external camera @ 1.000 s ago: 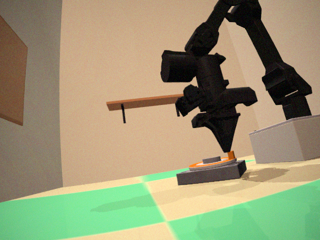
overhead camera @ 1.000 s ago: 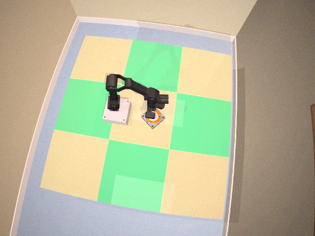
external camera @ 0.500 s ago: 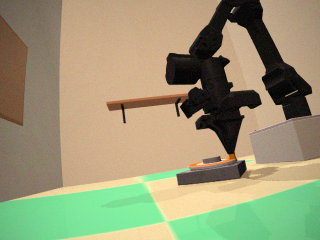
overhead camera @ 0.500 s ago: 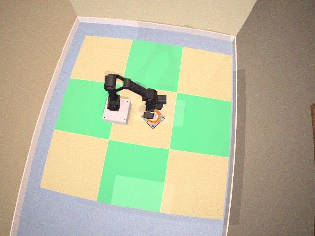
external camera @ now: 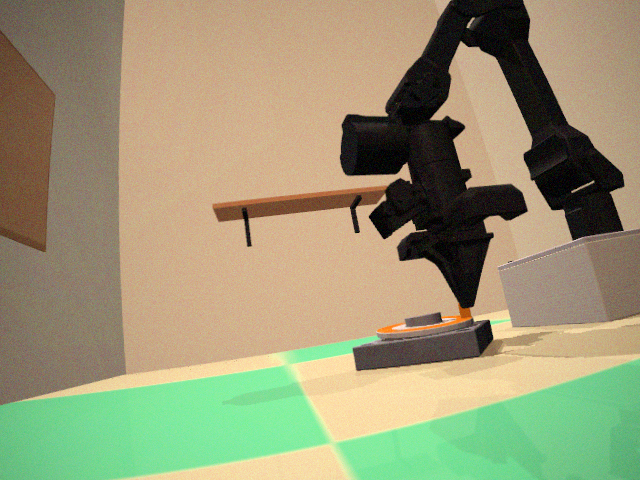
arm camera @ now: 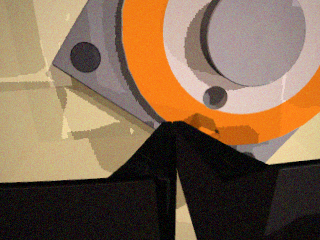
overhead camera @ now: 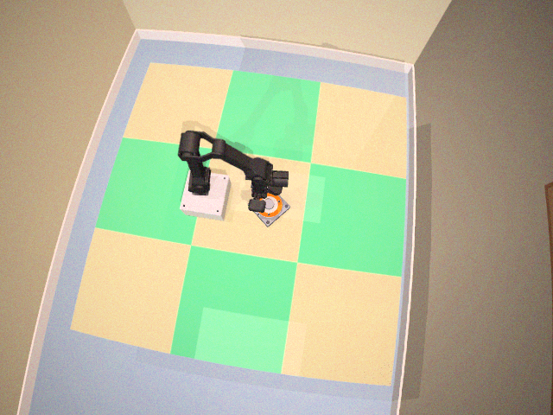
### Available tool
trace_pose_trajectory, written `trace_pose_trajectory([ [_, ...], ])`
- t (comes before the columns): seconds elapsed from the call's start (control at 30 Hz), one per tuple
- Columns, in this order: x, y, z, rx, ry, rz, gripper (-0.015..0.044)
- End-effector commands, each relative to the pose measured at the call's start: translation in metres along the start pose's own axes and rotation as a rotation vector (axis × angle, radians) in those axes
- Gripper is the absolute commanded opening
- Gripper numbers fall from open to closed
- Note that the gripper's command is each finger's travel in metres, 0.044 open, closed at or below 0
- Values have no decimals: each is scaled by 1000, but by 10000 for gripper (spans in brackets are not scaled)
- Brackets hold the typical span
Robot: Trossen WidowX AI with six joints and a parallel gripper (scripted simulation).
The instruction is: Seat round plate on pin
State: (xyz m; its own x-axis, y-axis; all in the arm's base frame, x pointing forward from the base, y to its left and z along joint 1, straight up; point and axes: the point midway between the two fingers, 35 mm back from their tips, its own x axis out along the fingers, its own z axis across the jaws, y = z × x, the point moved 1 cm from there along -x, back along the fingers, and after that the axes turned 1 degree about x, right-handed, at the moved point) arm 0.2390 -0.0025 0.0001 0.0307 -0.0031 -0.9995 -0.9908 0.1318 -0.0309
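The round plate (overhead camera: 279, 208) (external camera: 449, 324) (arm camera: 142, 50), an orange and white ring, surrounds the grey post (overhead camera: 269, 203) (external camera: 422, 319) (arm camera: 255, 40) above the square grey base (overhead camera: 270, 220) (external camera: 413, 351) (arm camera: 105, 75). A dark gap shows under its rim, so it does not look fully seated. The upright orange tab (external camera: 464, 312) is directly under my gripper (external camera: 466, 305) (arm camera: 174, 122), which is shut and empty. Its tips look very near or on the tab; contact is unclear. A round hole (arm camera: 215, 97) shows in the plate's white ring. I cannot make out the pin.
The arm stands on a white box (overhead camera: 205, 198) (external camera: 553, 289) beside the base. A brown shelf (external camera: 299, 203) hangs on the wall behind. The base has dark corner holes, one (arm camera: 85, 57) in the wrist view.
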Motion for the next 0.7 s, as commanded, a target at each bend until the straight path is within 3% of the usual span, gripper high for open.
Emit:
trace_pose_trajectory([
  [0.0,2,7,-5,-1,5,11,0],
  [0.67,0,15,-26,-2,7,12,0],
])
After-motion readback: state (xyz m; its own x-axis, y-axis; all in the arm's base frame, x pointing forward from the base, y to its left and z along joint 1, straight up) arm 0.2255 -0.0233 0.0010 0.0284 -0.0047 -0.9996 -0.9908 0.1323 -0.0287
